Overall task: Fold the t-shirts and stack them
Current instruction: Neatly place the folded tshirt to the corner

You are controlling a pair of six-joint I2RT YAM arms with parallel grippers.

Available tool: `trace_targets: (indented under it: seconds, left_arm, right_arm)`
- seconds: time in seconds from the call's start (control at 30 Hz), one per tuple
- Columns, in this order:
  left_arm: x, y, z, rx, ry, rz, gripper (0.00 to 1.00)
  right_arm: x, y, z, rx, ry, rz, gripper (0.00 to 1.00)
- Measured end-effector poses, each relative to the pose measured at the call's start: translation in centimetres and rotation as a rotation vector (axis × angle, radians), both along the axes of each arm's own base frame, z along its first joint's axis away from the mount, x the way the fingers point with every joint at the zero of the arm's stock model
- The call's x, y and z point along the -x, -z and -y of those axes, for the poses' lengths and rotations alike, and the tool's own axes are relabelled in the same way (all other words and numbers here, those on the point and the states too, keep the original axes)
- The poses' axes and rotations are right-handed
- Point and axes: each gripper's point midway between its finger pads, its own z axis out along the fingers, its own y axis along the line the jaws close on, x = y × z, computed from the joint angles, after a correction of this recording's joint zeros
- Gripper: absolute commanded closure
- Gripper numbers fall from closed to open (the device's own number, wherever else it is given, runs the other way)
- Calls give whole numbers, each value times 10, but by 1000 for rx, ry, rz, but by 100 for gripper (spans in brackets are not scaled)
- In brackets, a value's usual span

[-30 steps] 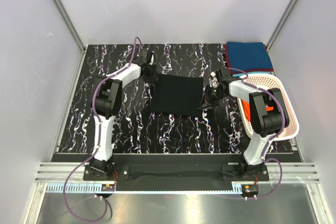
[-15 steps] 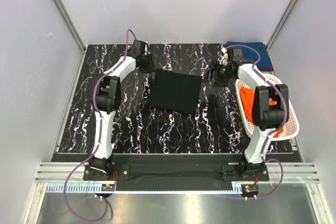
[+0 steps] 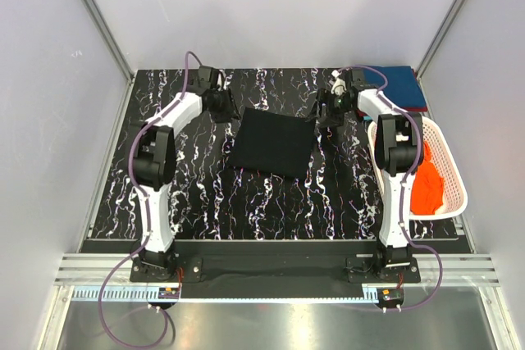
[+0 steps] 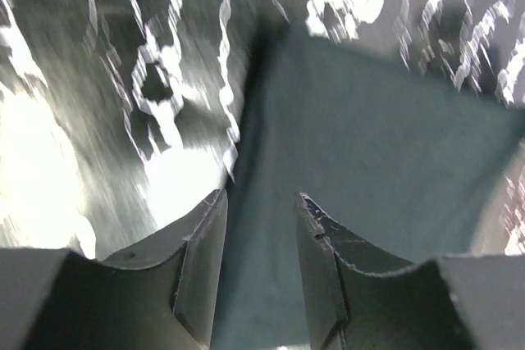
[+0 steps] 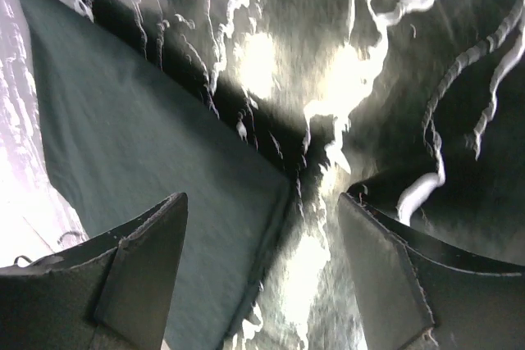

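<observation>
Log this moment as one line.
black t-shirt: folded, flat mid-table | left claw: open, by its far-left corner | right claw: open, by its far-right corner | teal-blue t-shirt: folded, back-right corner | orange t-shirt: in basket

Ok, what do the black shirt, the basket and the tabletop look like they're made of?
Black t-shirt: soft matte fabric, probably cotton knit; it lies flat and limp with no shine. Basket: white plastic, judging by its moulded lattice wall. Table: hard, glossy black surface with white marble-like veining; whether stone or printed laminate, I cannot tell.

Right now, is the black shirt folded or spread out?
Folded: the black t-shirt lies flat on the table as a compact rectangle, no sleeves showing.
</observation>
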Motion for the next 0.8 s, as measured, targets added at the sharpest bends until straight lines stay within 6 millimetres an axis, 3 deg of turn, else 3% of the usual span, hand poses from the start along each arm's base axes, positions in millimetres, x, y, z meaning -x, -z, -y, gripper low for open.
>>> trace_targets:
  seconds: [0.13, 0.33, 0.4, 0.8]
  left_arm:
    - [29, 0, 6, 17, 20, -31, 57]
    - [68, 42, 8, -14, 39, -150, 57]
    - [70, 50, 8, -20, 34, -167, 57]
    - [67, 51, 6, -30, 20, -158, 57]
  right_arm:
    - [-8, -1, -7, -45, -21, 8, 20]
    - [-6, -1, -12, -61, -18, -4, 21]
    - [-6, 0, -13, -68, -14, -8, 21]
    - [9, 2, -32, -82, -34, -26, 26]
